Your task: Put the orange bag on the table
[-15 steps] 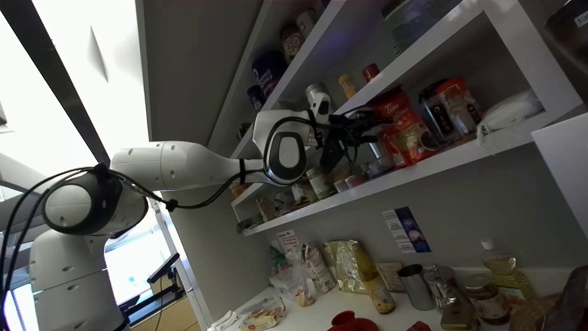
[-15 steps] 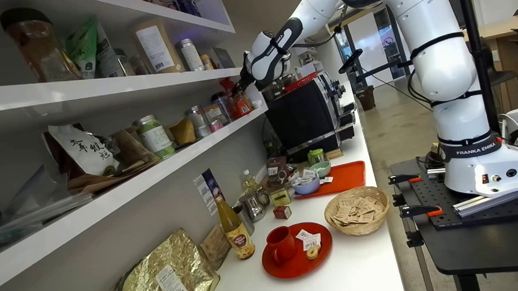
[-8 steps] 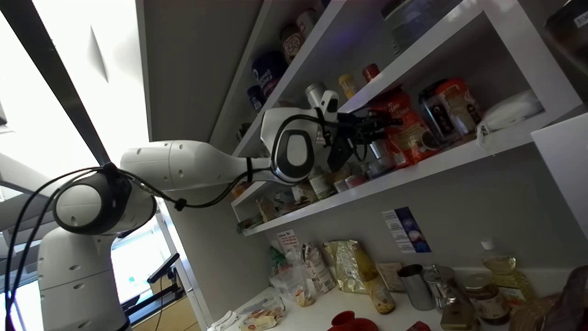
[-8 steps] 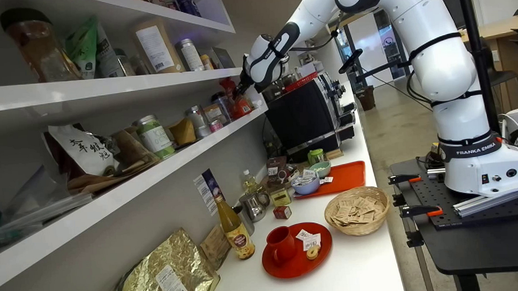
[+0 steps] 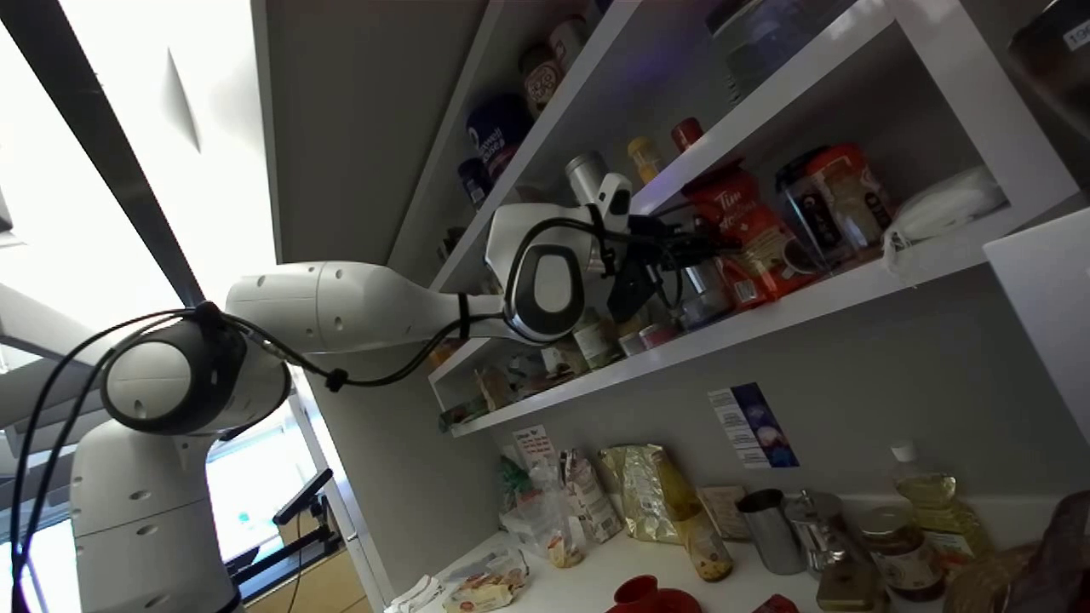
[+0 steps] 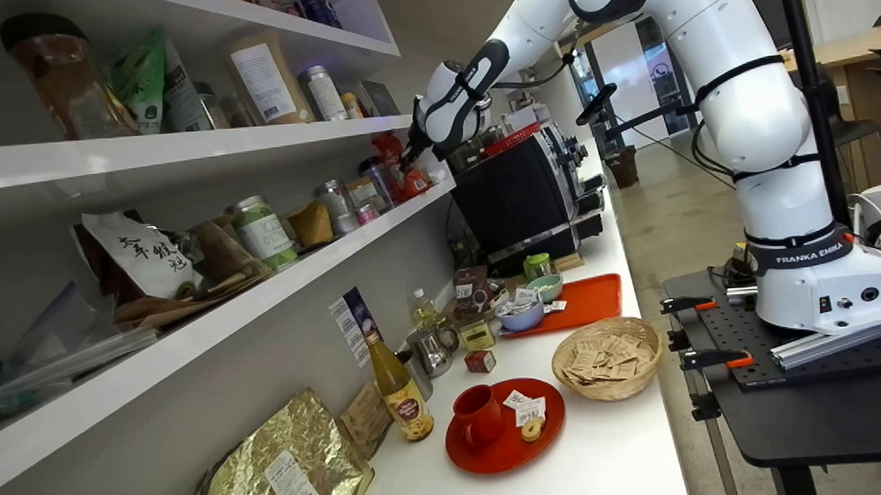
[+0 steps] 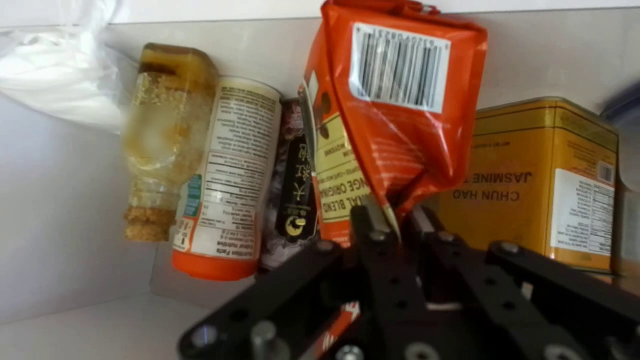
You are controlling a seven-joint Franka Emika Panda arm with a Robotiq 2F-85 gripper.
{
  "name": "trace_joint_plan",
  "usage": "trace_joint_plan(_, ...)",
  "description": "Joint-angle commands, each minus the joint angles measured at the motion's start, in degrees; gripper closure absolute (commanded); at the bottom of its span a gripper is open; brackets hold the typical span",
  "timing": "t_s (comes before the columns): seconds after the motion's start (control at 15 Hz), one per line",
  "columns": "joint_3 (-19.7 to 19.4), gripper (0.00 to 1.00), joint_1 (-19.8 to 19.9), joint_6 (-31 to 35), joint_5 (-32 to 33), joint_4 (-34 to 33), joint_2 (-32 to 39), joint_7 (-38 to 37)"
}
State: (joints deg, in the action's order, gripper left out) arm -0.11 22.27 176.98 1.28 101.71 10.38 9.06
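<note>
Your gripper (image 7: 400,226) pinches a fold of the orange Tim Hortons coffee bag (image 7: 405,122) between its jaws as the bag sits on the lower white shelf (image 5: 860,288). In the wrist view, a Chun Hao Jasmine tin (image 7: 530,187) stands at the bag's four o'clock, a cork-stoppered bottle (image 7: 164,140) at nine. In an exterior view, the white counter (image 6: 613,448) lies below, toward five o'clock.

1. I lose part of the glossy crinkled red-orange packet (image 7: 407,137) behind the black bolted fingers (image 7: 382,270) in the wrist view.
2. A clear container with a blue rim (image 7: 627,125) is blurred there, cut by the right edge.
3. In an exterior view, the bottom edge crops the round red plate (image 5: 679,602).
</note>
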Motion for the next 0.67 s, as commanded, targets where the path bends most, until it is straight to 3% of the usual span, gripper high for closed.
trace_joint_plan(0.0,0.5,1.00,-0.8,1.8,-1.2,6.3,-4.5,-2.0)
trace_joint_plan(0.07,-2.8,1.00,-4.1,2.5,-1.2,8.7,-6.2,-2.2)
trace_joint_plan(0.2,-3.7,1.00,-5.8,3.9,-0.5,14.1,-10.2,-2.4)
trace_joint_plan(0.4,-3.5,0.99,-5.3,4.4,6.7,22.6,-16.8,-8.1)
trace_joint_plan(0.6,0.3,0.99,-0.3,2.1,14.0,29.9,-23.7,-14.0)
